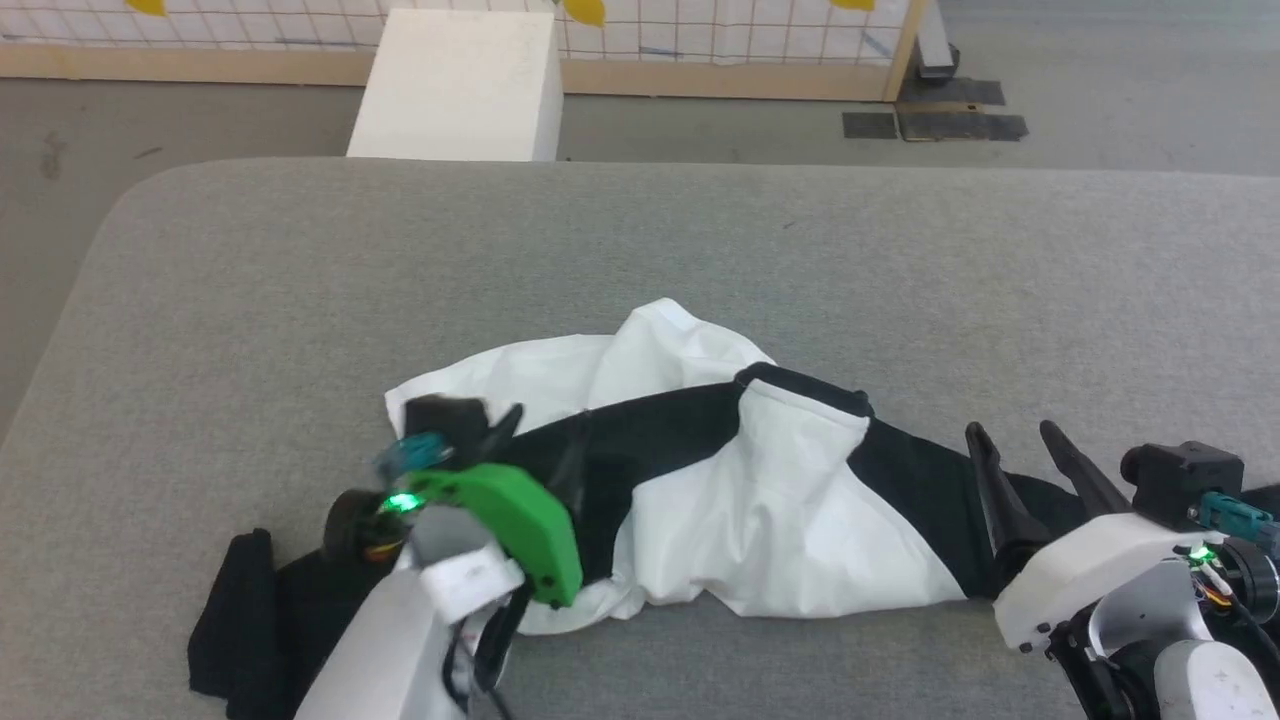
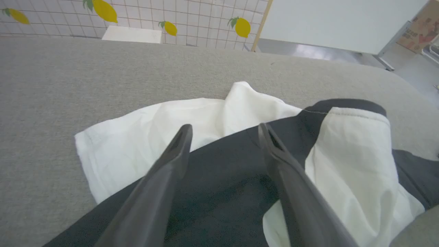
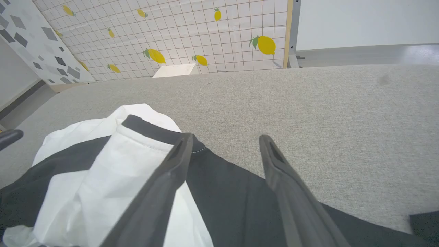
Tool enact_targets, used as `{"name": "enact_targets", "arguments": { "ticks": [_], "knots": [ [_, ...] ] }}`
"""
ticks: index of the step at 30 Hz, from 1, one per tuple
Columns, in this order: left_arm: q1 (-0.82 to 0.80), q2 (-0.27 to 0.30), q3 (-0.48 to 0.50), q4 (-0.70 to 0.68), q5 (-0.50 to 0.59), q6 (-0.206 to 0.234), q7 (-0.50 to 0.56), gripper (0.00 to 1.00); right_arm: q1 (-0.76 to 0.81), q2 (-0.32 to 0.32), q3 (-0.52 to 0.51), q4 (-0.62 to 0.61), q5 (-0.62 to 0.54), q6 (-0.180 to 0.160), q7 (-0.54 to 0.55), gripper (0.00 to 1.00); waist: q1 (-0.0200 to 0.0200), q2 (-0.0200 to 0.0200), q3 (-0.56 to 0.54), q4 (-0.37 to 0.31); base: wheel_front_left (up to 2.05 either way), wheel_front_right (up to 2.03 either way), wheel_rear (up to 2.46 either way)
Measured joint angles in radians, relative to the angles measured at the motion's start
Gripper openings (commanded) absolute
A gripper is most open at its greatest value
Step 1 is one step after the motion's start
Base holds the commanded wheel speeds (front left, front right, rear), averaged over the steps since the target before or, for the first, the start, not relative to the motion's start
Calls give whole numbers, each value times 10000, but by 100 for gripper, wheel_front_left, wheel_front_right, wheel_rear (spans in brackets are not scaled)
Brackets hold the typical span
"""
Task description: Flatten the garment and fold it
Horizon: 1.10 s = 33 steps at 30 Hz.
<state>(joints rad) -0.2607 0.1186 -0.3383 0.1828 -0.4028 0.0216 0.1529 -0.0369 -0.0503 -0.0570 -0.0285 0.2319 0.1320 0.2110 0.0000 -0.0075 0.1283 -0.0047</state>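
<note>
Nearest, at lower left, holds the left jaws spread wide well above the black shoulder band [image 1: 650, 430] of the garment [image 1: 780, 520], pinching nothing. At lower right, poises the right jaws spread as wide over a black sleeve [image 1: 920, 480], also empty. Faces the garment crumpled near the front edge of the grey table [image 1: 640, 250], between both arms: white body bunched, black neckband [image 1: 810, 390] standing up mid-heap, another black sleeve [image 1: 250, 620] trailing left past the left arm [image 1: 390, 640]
</note>
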Motion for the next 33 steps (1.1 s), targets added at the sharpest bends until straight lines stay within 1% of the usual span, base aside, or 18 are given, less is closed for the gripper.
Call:
{"name": "enact_targets", "arguments": {
  "ticks": [3,10,13,17,18,19,20,21,24,25,29,33],
  "knots": [
    [-637,33,-347,817,77,-213,920,100,-15,0,77,12,50,2,-17,100,0,0,81,-171,0,0,0],
    [-2092,368,-842,2226,639,-324,2305,100,-38,-4,150,84,73,0,-90,100,0,0,356,-555,0,0,0],
    [-2446,500,-1072,2679,694,-558,2991,100,-58,4,236,138,90,2,-105,100,0,0,462,-722,0,0,0],
    [-2601,522,-1313,2794,644,-830,3680,100,-86,-2,211,190,115,0,-192,100,0,0,571,-883,0,0,0],
    [-2609,525,-1350,2778,644,-838,3770,93,-86,-2,209,207,115,0,-192,100,0,0,582,-902,0,0,0],
    [-2609,531,-1373,2729,642,-838,3843,47,-86,-2,209,228,115,0,-194,100,0,0,586,-917,0,0,0],
    [-2609,541,-1390,2638,640,-838,3868,19,-86,-2,207,249,115,0,-196,100,0,0,575,-920,0,0,0],
    [-2608,550,-1396,2543,640,-836,3839,0,-86,-2,205,267,115,0,-219,100,0,0,559,-919,0,0,0],
    [-2582,568,-1360,2148,591,-821,3524,0,-86,0,194,293,115,0,-263,100,0,0,484,-894,0,0,0],
    [-2567,562,-1287,1941,583,-780,3221,0,-85,-2,178,299,115,0,-263,100,0,0,455,-873,0,0,0],
    [-2573,537,-849,1208,617,-318,1668,0,-85,-4,165,311,113,0,-263,100,0,0,361,-737,0,0,0],
    [-2567,533,-591,995,642,-102,872,0,-85,0,203,305,113,0,-259,100,0,0,259,-592,0,0,0]
  ]
}}
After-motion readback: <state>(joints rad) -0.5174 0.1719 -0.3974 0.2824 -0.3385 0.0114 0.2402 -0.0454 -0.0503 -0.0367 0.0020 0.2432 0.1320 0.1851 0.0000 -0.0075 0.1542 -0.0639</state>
